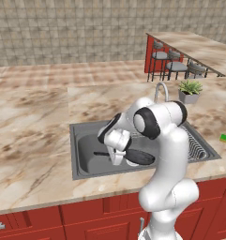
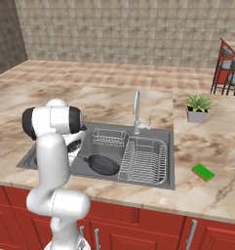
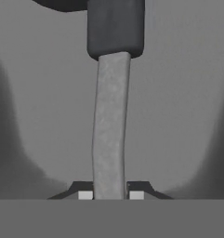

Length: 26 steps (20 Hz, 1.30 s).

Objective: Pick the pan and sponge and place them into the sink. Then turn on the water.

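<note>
Marble counter (image 1: pixel 30 140), red cabinets below, tiled wall | sink (image 2: pixel 97 176) holds black pan (image 2: pixel 102 164) left of rack (image 2: pixel 144 160); sponge (image 2: pixel 203 172) on counter, right | hand view: gripper (image 3: pixel 110 194) clamped on pan handle, probably just above the basin floor

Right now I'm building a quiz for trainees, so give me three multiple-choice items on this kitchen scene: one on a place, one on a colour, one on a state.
1. Where is the small round black frying pan?
A on the counter
B in the large dark grey metal sink
C on a stool
2. What colour is the small rectangular sponge?
A green
B red
C blue
3. How is the gripper?
A wide open
B shut on the pan's handle
C shut on nothing

B: it lies in the basin. A: bright green on the counter. B: the handle runs between its tips in the hand view.
</note>
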Tool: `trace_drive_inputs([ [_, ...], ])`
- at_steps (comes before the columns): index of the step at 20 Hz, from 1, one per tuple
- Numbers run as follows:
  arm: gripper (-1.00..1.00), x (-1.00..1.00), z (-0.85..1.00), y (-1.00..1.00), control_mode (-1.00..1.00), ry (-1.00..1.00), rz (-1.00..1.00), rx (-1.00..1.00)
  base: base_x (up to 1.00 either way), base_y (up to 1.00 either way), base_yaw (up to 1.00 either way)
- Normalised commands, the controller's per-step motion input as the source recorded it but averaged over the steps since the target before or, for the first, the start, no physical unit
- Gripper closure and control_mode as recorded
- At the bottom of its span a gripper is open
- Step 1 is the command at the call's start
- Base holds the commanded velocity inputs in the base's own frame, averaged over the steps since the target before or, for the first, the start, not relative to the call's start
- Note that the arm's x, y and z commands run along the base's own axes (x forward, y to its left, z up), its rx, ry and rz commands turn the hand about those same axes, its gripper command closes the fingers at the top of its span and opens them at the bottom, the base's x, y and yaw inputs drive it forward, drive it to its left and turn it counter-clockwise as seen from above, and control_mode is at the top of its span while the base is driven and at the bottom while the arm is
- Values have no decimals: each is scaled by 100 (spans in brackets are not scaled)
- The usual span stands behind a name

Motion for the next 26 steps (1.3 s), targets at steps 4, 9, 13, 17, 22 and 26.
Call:
trace_drive_inputs([
  [4,100,37,-27,7,-100,0,0,-1,0,0,0],
  [9,100,42,-24,3,-100,0,0,-1,0,0,0],
  [13,100,49,-16,1,-100,0,0,-1,0,0,0],
  [17,100,52,-20,2,-100,1,0,0,0,0,0],
  [22,100,48,-23,4,-100,3,1,1,0,0,0],
  [26,100,46,-15,2,-100,4,3,0,0,0,0],
])
